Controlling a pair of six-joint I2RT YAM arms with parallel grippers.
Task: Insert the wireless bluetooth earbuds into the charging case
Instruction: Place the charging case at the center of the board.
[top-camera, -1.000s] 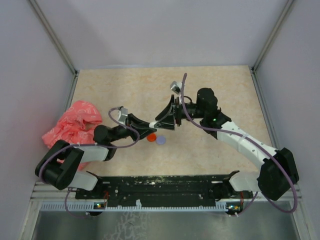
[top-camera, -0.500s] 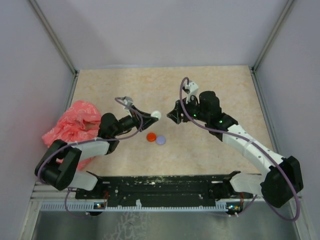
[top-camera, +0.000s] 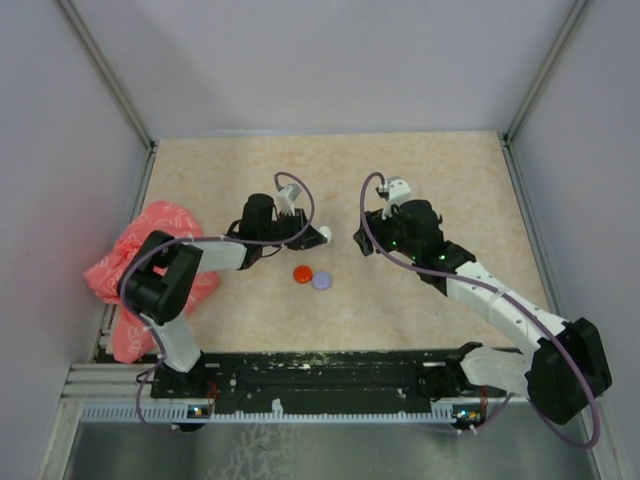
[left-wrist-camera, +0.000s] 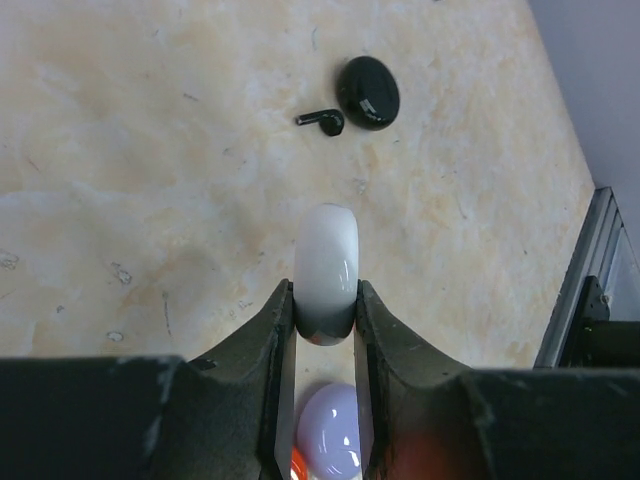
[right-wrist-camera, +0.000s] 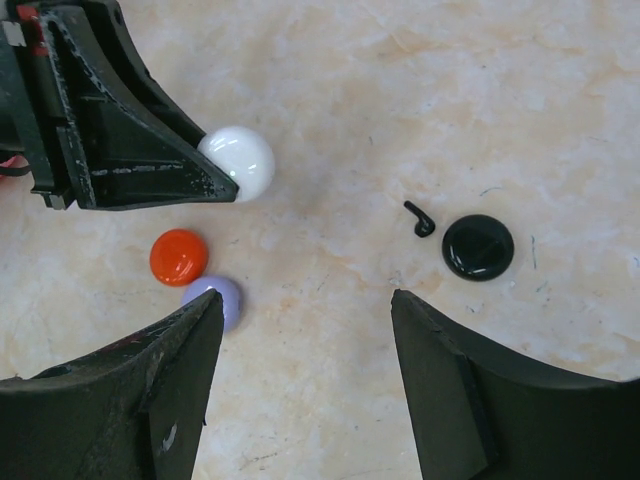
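My left gripper (top-camera: 318, 237) is shut on a white round case (left-wrist-camera: 326, 262), held edge-on between its jaws above the table; the case also shows in the right wrist view (right-wrist-camera: 240, 160). A tiny black stemmed earbud (right-wrist-camera: 420, 220) lies on the table beside a black round case (right-wrist-camera: 478, 247); both also show in the left wrist view, the earbud (left-wrist-camera: 322, 120) and the case (left-wrist-camera: 368, 92). My right gripper (right-wrist-camera: 305, 300) is open and empty above the table, the black pair just beyond its right finger. No other earbuds are in view.
A red round case (top-camera: 302, 273) and a lilac round case (top-camera: 321, 281) lie touching side by side, just below the left gripper. A crumpled pink plastic bag (top-camera: 145, 255) lies at the table's left edge. Walls enclose the table.
The two grippers, which met at the table's middle a second ago, have parted. The left arm has turned with the white case in its jaws; the right gripper has drawn back to the right, open.
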